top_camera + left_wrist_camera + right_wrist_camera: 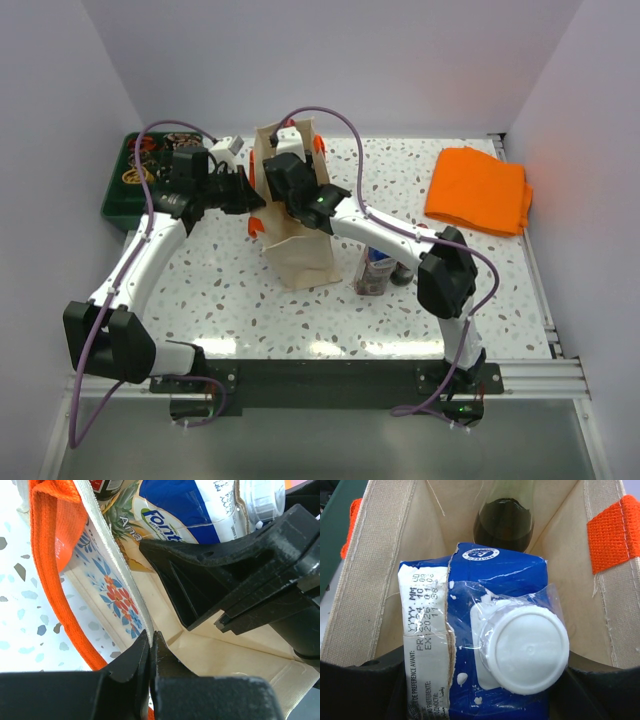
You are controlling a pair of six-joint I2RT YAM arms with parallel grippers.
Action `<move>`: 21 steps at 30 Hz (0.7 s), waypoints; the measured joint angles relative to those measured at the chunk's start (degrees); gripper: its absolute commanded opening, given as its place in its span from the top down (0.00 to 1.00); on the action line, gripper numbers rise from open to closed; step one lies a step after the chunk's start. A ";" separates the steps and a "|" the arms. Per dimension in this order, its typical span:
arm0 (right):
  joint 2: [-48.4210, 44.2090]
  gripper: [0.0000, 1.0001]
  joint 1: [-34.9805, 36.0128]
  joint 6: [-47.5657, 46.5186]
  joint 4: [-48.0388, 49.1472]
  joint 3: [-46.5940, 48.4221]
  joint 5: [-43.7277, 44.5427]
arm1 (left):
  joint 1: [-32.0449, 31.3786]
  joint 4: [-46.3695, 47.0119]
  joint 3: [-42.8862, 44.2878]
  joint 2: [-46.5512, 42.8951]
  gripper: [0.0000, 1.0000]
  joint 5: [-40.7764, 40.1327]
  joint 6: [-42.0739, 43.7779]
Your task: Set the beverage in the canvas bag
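Speckled table [240,300]: green tray [115,205], orange cloth [478,190], bottle [375,270] beside canvas bag [300,255]. I see left gripper [151,645] pinching its rim, right gripper [480,672] clamping white-capped blue carton [485,595].

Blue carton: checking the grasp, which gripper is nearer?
Right. The right gripper is shut on the blue carton inside the canvas bag; the left gripper pinches the bag's rim.
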 measured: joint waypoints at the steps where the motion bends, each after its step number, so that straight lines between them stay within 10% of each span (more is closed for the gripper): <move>1: 0.13 1.00 0.00 0.04 0.20 0.00 0.20 | 0.00 0.00 0.00 0.00 1.00 0.00 0.00; 21: 4.15 1.00 -1.36 5.22 0.55 -0.09 2.60 | 0.00 0.00 0.00 0.00 1.00 0.00 0.00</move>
